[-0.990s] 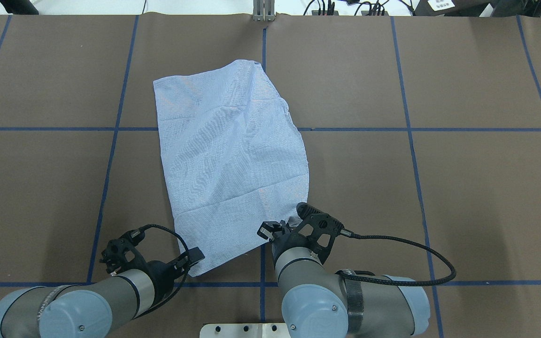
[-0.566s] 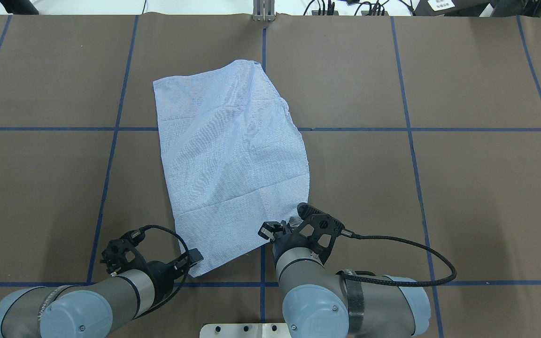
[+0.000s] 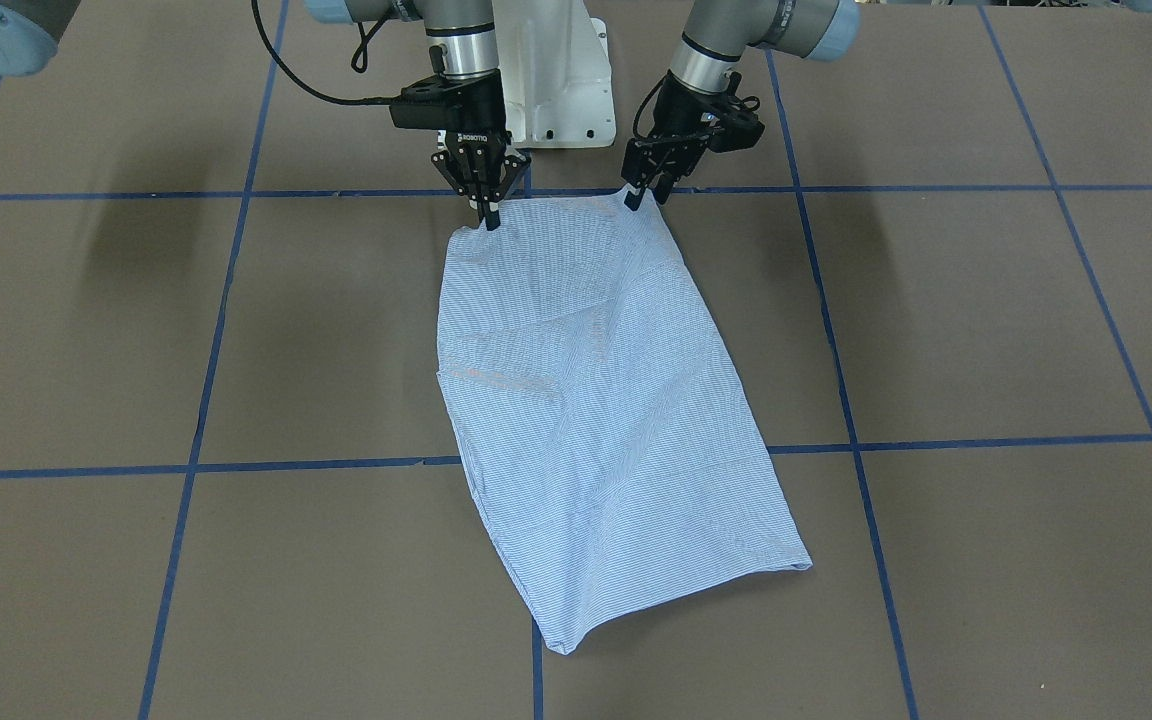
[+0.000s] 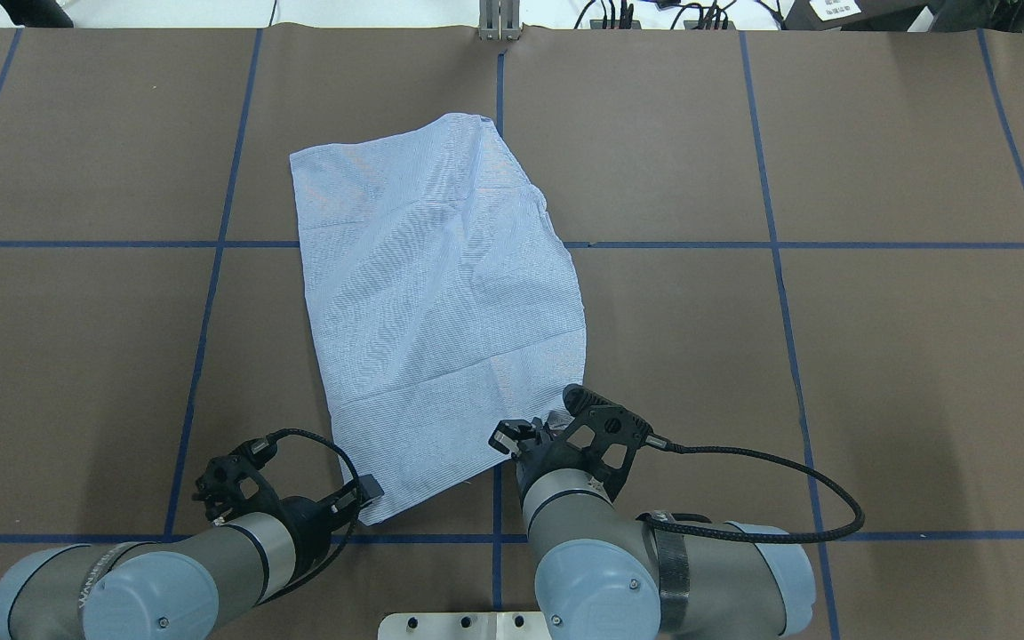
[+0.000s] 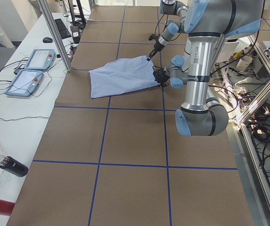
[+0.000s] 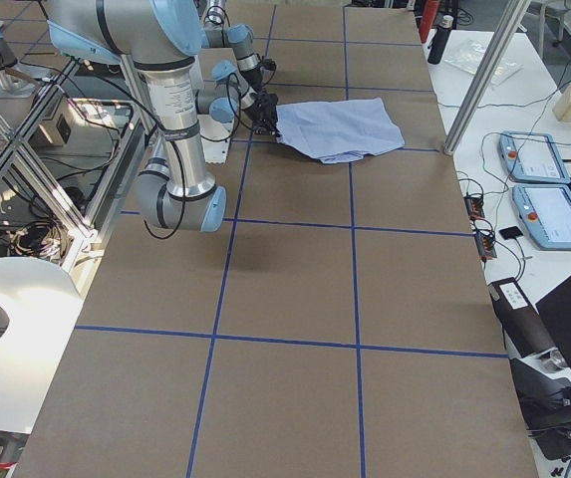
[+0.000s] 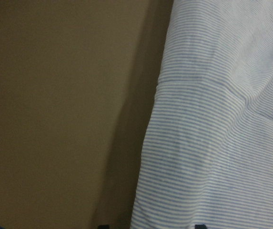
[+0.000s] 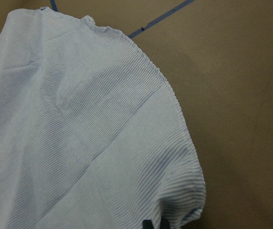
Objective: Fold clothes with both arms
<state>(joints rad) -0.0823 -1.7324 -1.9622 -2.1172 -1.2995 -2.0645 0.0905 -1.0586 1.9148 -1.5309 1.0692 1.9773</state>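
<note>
I see shirt [image 4: 441, 302] lying flat on brown table [image 4: 876, 356], long panel slanting away from base. Right gripper [image 3: 488, 218] down at one near corner, fingers pinched tight on cloth. Left gripper [image 3: 641, 197] at other near corner, fingers apart, straddling shirt edge.

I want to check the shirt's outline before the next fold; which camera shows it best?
Exterior front-facing: the whole shirt lies unobstructed, every edge visible. Overhead, the left arm and right arm cover its near corners. The side views show it small and foreshortened. Each wrist camera shows only a striped patch.
</note>
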